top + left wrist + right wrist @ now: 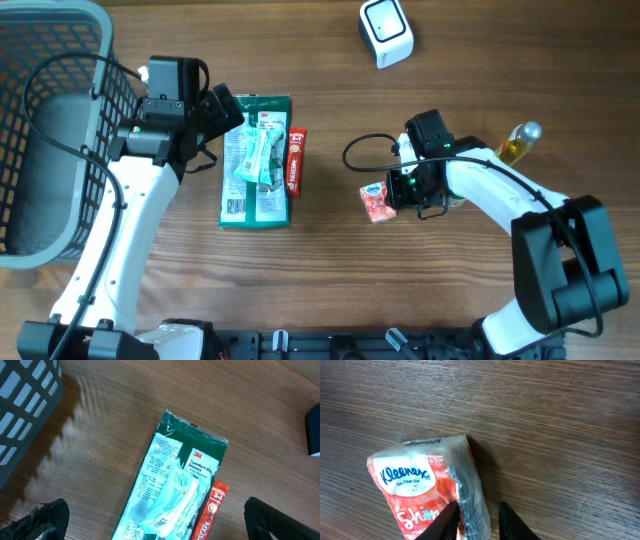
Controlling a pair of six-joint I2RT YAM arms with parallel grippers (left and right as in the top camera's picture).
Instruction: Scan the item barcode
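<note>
Orange-red film, printed "Kleenex On The Go": the tissue pack (422, 492) lies flat on the wooden table (330, 290), brand face up, well short of the white scanner (386, 32) at the far edge; right gripper (475, 522) sits at the pack's crumpled side edge, one fingertip over the printed face, the other just outside the fold; gap between them is narrow; they merely straddle the film, not pinching it yet.

Left gripper (161, 521) hangs above the green glove pack (255, 160), fingers spread wide, nothing between them; red coffee sachet (296, 160) lies against that pack's side; grey basket (45, 130) stands just left of that arm.

Risks, as I judge them:
- hold would be on a thin edge of soft film; on lifting, the pack could slip out or swing, so the code would reach the scanner tilted;
- no barcode shows on the upper face; if it sits underneath, the pack must be turned, and a weak pinch may not survive that;
- yellow bottle (518, 143) stands close by the right forearm; a sweep towards the scanner might knock it;
- black cable loop (365, 150) hangs near the pack and could snag.

Not resolved:
- lower part of the tissue pack is cut off in the wrist view;
- which way the scanner's window faces is unclear from above;
- bottle's base is hidden behind the arm.
</note>
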